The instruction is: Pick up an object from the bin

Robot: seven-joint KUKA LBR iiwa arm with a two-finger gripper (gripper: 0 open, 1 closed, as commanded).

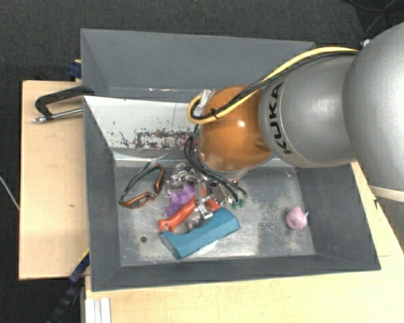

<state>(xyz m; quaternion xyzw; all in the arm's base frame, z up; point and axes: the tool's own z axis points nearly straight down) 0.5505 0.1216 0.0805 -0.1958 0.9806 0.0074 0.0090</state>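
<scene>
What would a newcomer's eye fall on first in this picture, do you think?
The silver arm with its orange wrist cover reaches in from the right, its end effector down over a heap in the grey bin. A blue block lies in front, brown sunglasses left, a pink lump at right.

Bright light fr. above, glare on arm [323, 113], soft shadows

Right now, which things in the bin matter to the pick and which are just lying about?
Likely in play: gripper, low over the middle of the bin; purple piece, orange piece and blue block, closest to it.
Lying about: brown glasses to the left; small pink thing on the right.
</scene>
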